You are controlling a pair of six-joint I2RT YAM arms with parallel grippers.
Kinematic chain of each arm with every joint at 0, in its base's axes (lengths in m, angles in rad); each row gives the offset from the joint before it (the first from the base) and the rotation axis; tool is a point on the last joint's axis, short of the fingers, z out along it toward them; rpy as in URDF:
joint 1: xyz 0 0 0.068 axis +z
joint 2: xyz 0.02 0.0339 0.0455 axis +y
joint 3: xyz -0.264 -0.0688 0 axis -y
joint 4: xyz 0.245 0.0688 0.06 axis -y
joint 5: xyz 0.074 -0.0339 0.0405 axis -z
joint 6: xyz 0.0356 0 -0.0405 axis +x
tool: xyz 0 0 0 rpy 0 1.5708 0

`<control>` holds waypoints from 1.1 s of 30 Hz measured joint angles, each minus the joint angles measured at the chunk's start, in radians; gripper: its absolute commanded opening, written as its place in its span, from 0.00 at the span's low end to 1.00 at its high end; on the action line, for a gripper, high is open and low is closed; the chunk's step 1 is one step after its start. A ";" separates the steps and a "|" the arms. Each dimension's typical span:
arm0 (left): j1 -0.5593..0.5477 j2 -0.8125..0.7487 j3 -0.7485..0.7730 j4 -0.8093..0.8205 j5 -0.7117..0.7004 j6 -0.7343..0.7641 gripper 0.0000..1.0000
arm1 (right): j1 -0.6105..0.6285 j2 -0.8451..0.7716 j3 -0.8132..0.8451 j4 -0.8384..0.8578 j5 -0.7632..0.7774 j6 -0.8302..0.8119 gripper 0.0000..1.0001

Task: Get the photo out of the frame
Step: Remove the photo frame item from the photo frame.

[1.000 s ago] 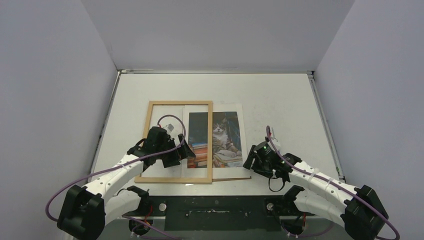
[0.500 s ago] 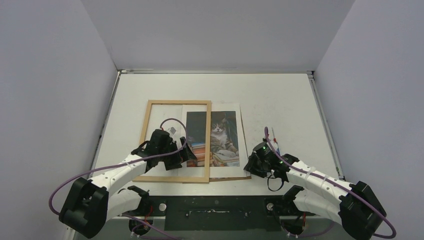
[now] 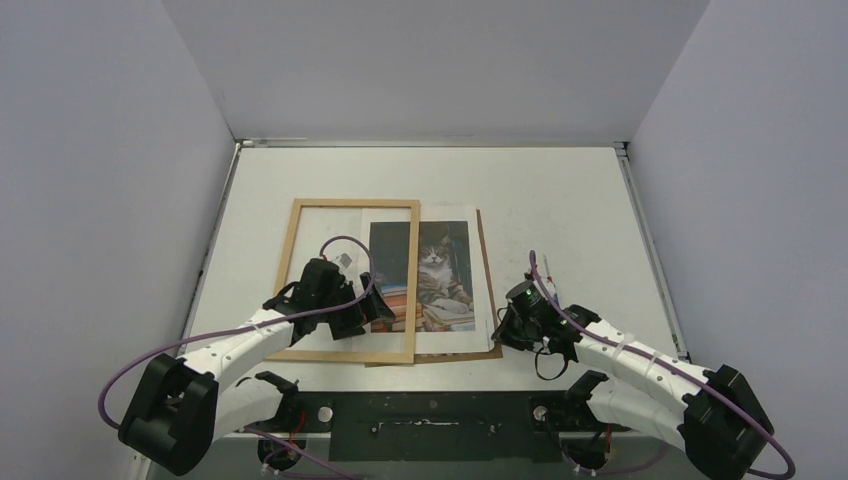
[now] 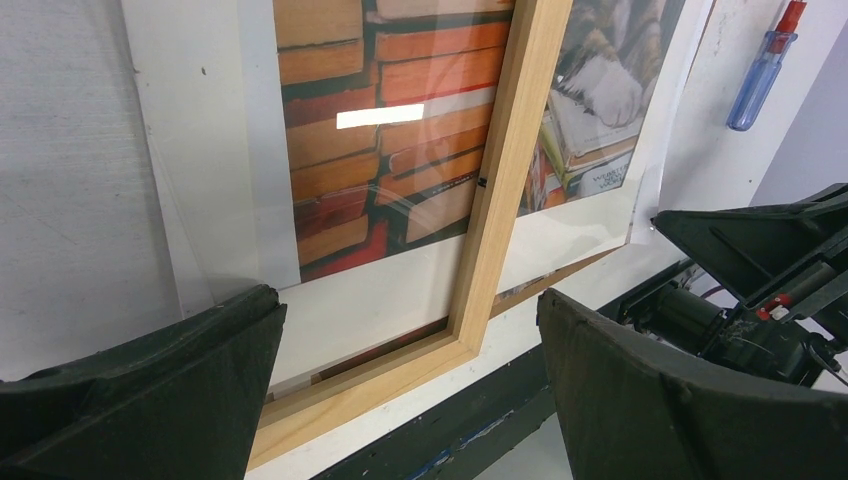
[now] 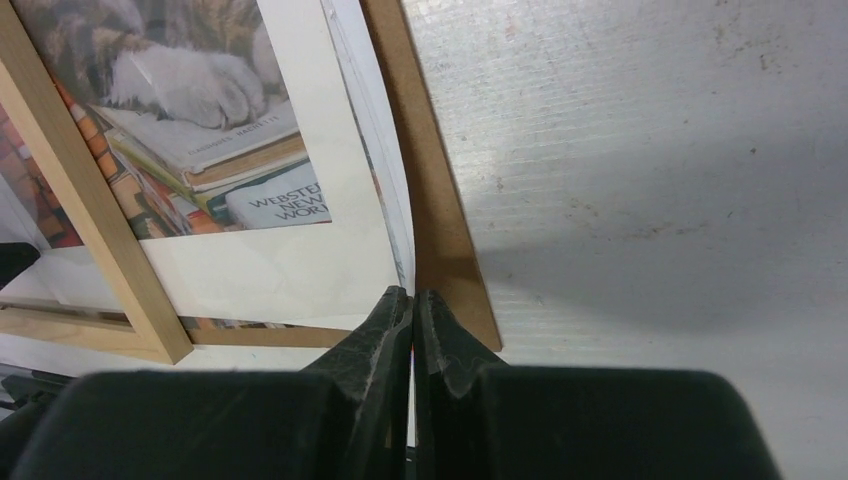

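From the top external view: showing the frame (image 3: pixel 355 203) lying flat on the tabletop (image 3: pixel 560 190), below and just beyond the left hand (image 3: pixel 372 312). Showing the photo (image 3: pixel 432 280), a cat among books, lying partly under the frame's right rail and partly sticking out toward the right hand (image 3: pixel 503 326). Showing a brown backing panel (image 3: pixel 484 262) peeking out from under the photo on the right hand's side. Placing the right hand at the photo's near right corner, with a blue tool (image 3: pixel 551 283) lying just beyond that hand.

From the left wrist view: showing the left hand (image 4: pixel 408 300) spreading wide open and gripping nothing. Hovering over the frame's near right corner, with the wooden rail (image 4: pixel 510 150) running away between the two fingers (image 4: pixel 150 390). Showing the photo's orange book spines (image 4: pixel 400 100) under the glazing on one side of the rail and bare on the other. Placing the blue tool far off to the hand's right.

From the right wrist view: showing the right hand (image 5: pixel 412 300) pressing fully closed, pinching the thin white edge of the photo (image 5: pixel 250 270) at its near right corner. Showing the backing panel (image 5: pixel 430 200) lying just to the hand's right and bare tabletop farther right. Placing the frame's corner well to the hand's left.
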 measured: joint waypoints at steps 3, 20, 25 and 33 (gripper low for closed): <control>0.000 0.000 0.000 0.002 0.000 0.000 0.97 | 0.000 0.000 0.005 0.000 -0.001 -0.004 0.00; -0.003 0.018 0.000 0.011 0.003 0.000 0.97 | 0.080 0.053 0.125 -0.051 0.004 -0.117 0.04; -0.008 0.018 0.000 0.016 0.003 0.000 0.97 | 0.115 0.121 0.126 -0.024 0.010 -0.108 0.02; -0.009 0.005 0.009 -0.018 -0.006 0.018 0.97 | 0.153 0.164 0.106 0.051 0.024 -0.069 0.08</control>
